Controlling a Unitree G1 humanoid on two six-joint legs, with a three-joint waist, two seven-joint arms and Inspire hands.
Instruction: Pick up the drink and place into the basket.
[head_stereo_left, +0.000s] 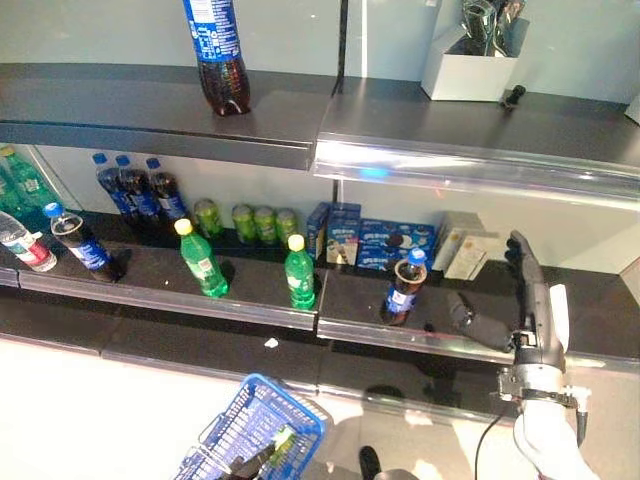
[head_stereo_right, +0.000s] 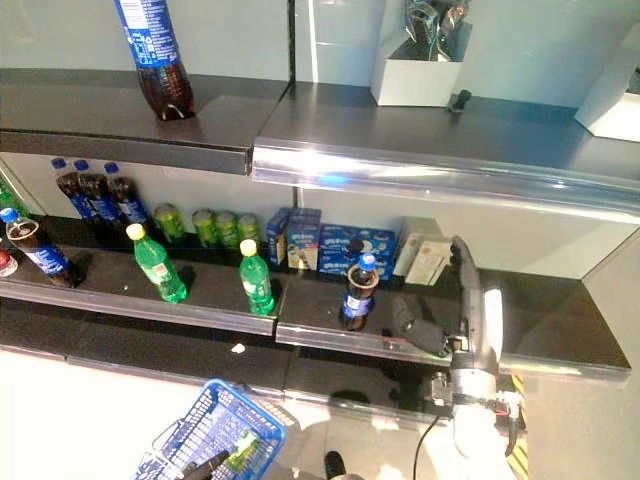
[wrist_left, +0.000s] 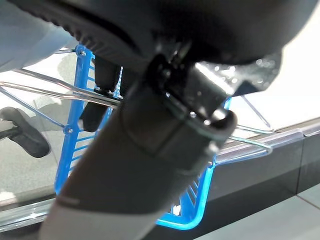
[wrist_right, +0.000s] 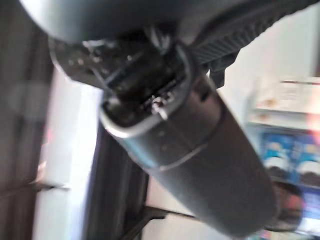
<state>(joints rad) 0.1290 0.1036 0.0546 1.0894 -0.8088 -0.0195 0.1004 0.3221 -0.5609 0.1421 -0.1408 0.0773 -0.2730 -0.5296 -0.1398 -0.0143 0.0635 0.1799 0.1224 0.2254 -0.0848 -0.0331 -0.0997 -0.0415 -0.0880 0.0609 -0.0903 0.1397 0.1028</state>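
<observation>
The cola bottle stood on the middle shelf. Just beside it, the right hand was up with straight, loose fingers, holding nothing. The left hand gripped the blue basket handle, mostly cut off.

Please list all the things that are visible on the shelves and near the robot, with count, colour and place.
Large cola bottle: one, dark, blue label, top shelf left.
White box: one, top shelf right.
Small cola bottle: one, blue cap, middle shelf front, beside the right hand.
Green bottles: two, yellow caps, middle shelf front.
Green cans: four, middle shelf back.
Blue boxes: several, middle shelf back.
Basket: one, blue, below, held by the left hand.
Left hand: curled on the basket's wire handle.
Right hand: open, fingers straight.
</observation>
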